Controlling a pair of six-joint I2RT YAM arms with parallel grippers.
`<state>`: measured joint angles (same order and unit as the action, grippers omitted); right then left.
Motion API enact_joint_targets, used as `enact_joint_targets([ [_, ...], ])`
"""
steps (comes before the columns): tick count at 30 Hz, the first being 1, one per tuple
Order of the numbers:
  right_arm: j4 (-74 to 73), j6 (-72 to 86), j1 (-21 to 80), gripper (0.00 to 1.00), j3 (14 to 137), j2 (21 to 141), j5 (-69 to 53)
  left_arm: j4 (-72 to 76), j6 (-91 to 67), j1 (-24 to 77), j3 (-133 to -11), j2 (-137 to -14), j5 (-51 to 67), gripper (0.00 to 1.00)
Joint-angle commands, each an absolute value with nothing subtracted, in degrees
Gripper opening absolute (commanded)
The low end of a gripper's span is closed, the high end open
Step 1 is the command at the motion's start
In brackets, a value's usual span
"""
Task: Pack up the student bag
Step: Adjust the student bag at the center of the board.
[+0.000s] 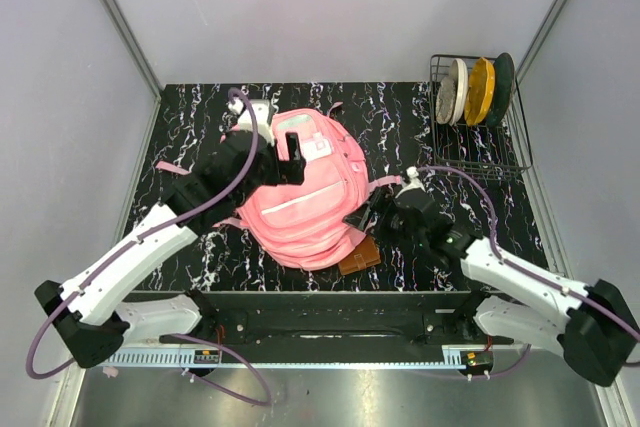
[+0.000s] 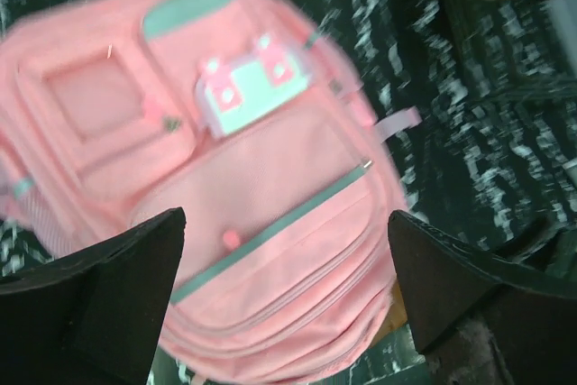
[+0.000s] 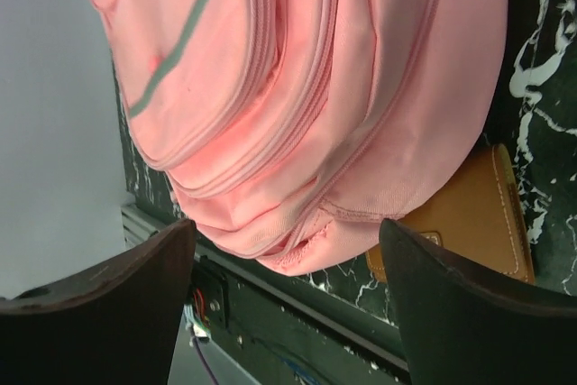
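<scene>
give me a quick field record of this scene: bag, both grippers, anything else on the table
bag: pink backpack, lying front up, mid table
left gripper: open, above the bag's front, holding nothing
right gripper: open, by the bag's near right edge, holding nothing
brown case: flat on the table, partly tucked under the bag's near edge
rack: wire rack, far right corner
plates: four on edge in the rack, speckled grey, white, yellow, dark green
table: black, marbled

We can read no text anywhere; the white label (image 2: 248,96) on the pink backpack (image 1: 300,212) is too blurred for lettering.
</scene>
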<state>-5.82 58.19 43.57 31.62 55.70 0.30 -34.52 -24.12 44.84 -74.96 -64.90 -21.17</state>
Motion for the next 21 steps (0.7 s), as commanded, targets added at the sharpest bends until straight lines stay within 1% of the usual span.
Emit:
enact_joint_targets([
  [1, -1.6, 57.2, 43.9, 0.85, 36.4, 61.5, -4.6, -37.7, -34.2, 44.3, -64.1, -60.7, -24.6, 0.99],
  [2, -1.0, 57.0, 43.9, 0.83, 36.4, 62.5, -5.3, -37.9, -37.1, 44.3, -60.1, -58.0, -24.7, 0.99],
  [5, -0.5, 56.4, 43.9, 0.77, 37.3, 65.6, -6.1, -37.4, -40.8, 44.1, -54.0, -53.2, -24.0, 0.99],
  [7, -0.8, 55.9, 43.9, 0.73, 37.9, 67.5, -6.0, -36.8, -41.2, 44.2, -52.0, -51.4, -23.2, 0.99],
  [11, -2.5, 54.6, 43.9, 0.64, 39.6, 69.1, -4.1, -40.9, -42.5, 43.7, -49.9, -48.9, -26.4, 0.99],
  [21, -4.5, 52.8, 43.9, 0.6, 41.0, 72.8, -1.9, -40.4, -43.2, 41.7, -45.5, -50.9, -23.0, 0.99],
])
